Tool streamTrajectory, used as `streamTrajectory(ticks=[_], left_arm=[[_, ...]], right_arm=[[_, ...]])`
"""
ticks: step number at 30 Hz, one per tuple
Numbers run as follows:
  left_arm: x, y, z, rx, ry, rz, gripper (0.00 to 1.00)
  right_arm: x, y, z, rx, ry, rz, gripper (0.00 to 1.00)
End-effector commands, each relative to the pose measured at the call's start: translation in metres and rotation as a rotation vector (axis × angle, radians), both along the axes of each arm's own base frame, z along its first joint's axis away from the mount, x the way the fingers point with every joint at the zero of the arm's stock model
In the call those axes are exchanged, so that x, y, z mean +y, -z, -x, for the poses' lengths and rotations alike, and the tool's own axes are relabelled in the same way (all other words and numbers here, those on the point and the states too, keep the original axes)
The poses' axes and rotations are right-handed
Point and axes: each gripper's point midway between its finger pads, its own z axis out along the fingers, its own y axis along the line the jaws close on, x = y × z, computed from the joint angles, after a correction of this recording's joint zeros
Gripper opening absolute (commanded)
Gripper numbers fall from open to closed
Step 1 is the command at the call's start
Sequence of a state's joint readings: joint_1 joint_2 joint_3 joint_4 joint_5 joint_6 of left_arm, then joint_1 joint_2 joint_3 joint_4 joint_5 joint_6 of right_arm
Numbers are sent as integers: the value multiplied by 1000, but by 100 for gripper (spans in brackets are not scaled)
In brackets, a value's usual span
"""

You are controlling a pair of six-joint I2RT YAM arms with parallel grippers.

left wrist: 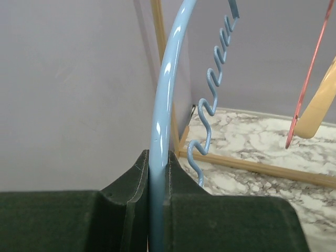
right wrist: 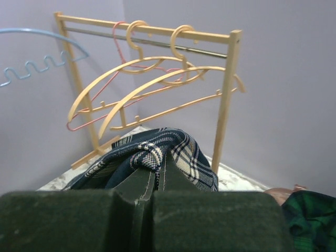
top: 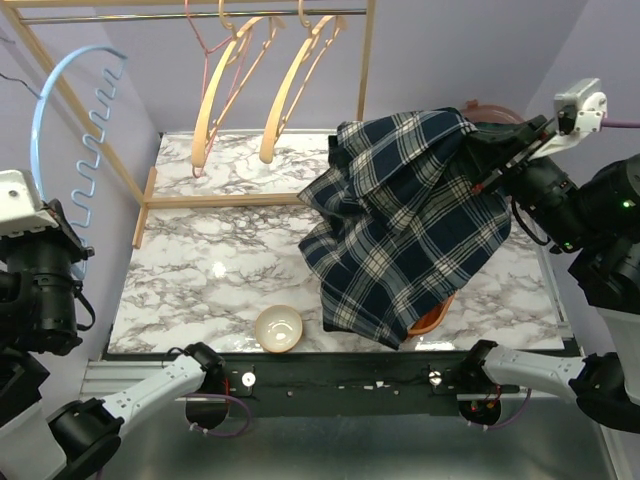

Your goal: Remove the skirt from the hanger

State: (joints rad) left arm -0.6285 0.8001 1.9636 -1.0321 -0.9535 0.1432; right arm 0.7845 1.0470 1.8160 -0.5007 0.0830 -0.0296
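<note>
The navy and white plaid skirt point(top: 405, 225) hangs free from my right gripper point(top: 478, 165) over the right of the marble table; its hem reaches the front edge. In the right wrist view the jaws are shut on a fold of the skirt point(right wrist: 152, 152). My left gripper point(top: 45, 215) is at the far left, shut on the light blue wire hanger point(top: 60, 100), which stands up bare against the wall. In the left wrist view the hanger's blue rod point(left wrist: 160, 142) runs between the closed pads. Skirt and hanger are far apart.
A wooden clothes rack point(top: 200, 15) stands at the back with two wooden hangers point(top: 290, 90) and a pink wire hanger point(top: 215, 50). A small cream bowl point(top: 279, 329) sits near the front edge. An orange object point(top: 437, 316) shows under the skirt's hem.
</note>
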Motion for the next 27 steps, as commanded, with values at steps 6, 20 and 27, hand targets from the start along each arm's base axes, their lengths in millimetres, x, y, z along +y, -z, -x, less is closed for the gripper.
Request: streamTrajectory(ticks=[6,20,27], left_arm=[[-31,21,-43,70,4,-76,0],[-86,3,-114,86,44,-73,0],[-83,5,-138,140,-5,-80,0]], right_arm=[[-69,-68,-26,-265,424,-69,1],[-102,-127,-109,-433,831,69,1],[-113,-171,-97,-578,830,-41,1]])
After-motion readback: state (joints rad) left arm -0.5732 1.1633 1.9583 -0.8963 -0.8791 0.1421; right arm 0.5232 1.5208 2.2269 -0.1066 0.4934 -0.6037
